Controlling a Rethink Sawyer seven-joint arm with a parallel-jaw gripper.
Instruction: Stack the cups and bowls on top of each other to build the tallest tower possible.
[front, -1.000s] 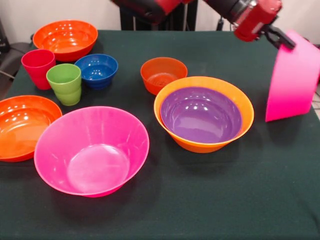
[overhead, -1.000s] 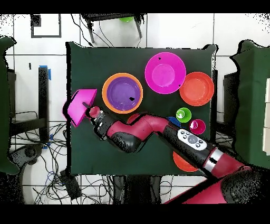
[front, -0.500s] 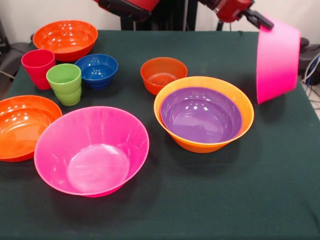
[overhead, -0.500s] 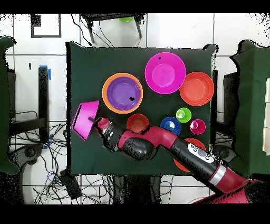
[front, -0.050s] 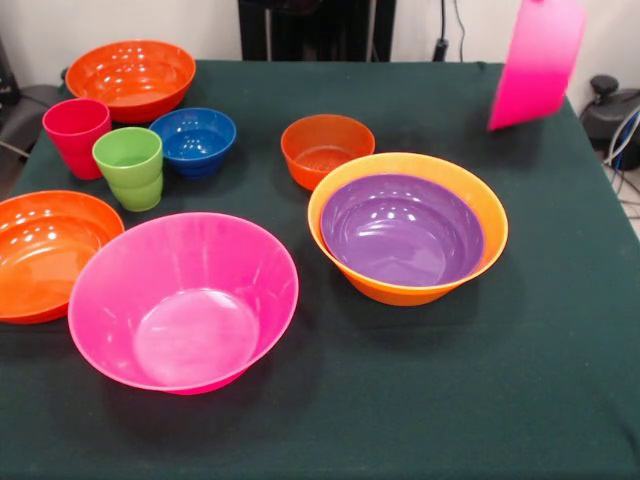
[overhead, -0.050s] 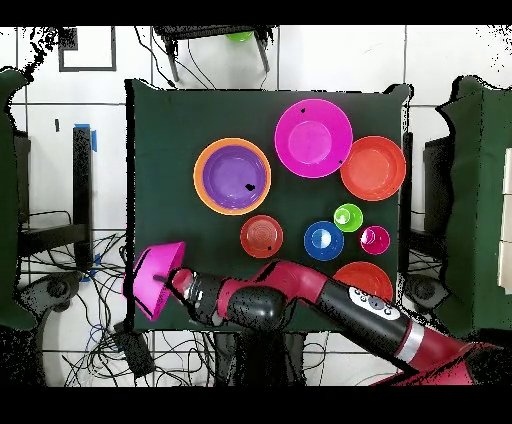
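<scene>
My gripper is shut on the rim of a hot pink bowl, held on its side in the air over the table's edge near the robot's base. The front view shows only that bowl at the top right; the gripper is above the edge. On the table are a second pink bowl, a purple bowl nested in the orange bowl, a small red-orange bowl, a blue bowl, the green cup and the red cup. No tower shows.
Two shallow red-orange bowls lie at the left and far left of the front view. The arm stretches along the table's base side, covering part of one of them. Cables and chair frames surround the table.
The arm drew back toward the robot's base, carrying the pink bowl up and away from the orange bowl. The gripper left the front view through the top edge.
</scene>
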